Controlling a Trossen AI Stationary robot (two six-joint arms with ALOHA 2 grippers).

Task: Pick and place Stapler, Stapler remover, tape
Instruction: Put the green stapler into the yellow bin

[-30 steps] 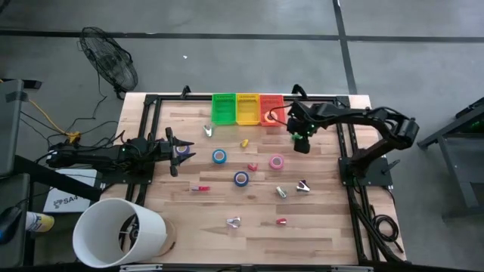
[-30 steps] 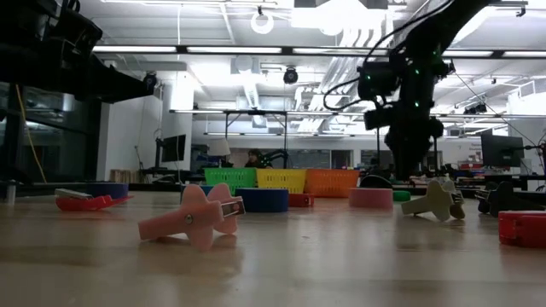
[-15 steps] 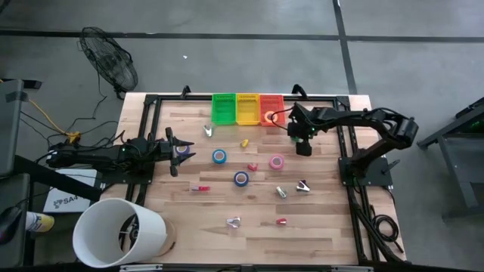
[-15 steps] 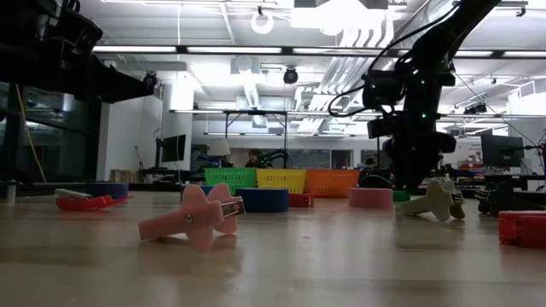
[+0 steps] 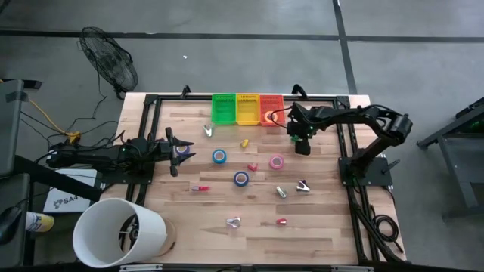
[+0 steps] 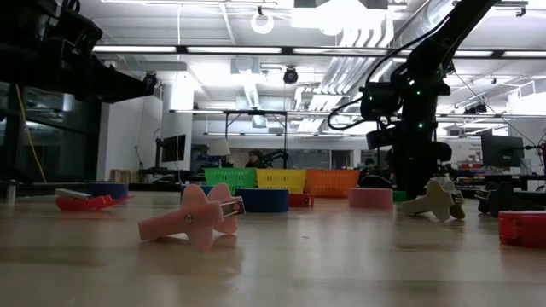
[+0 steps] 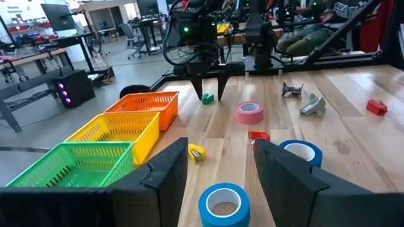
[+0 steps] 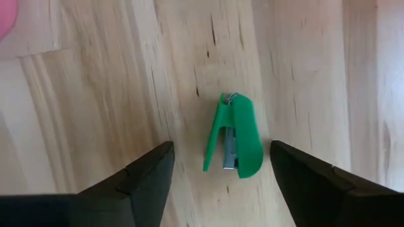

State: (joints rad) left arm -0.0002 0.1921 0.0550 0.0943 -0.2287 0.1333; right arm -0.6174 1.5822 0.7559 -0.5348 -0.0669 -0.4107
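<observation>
Your right gripper [image 8: 218, 170] hangs low over the green stapler [image 8: 235, 135], fingers spread and not touching it, one to each side. The stapler lies flat on the bare table [image 5: 325, 227], right of the middle and just in front of the orange bin [image 5: 271, 109] at the far edge.

Judge the stapler as small, light and rigid plastic, with a smooth curved shell that could slide or skate if one finger reaches it first. It is hinged, and its mouth stands slightly open at one end, so a squeeze top to bottom would only fold it. Take it across its narrow width, on the two long flat sides near the middle, as your fingers already line up. Centre it between them before you close, so both meet it together.

The tape rolls are hollow rings and likely just as light: the pink roll [image 5: 277, 161] sits a little nearer the middle, with the two blue rolls [image 5: 218, 156] and [image 5: 240, 178] beyond it.

Your left gripper [image 7: 218, 167] waits at the left edge, fingers apart and holding nothing.
</observation>
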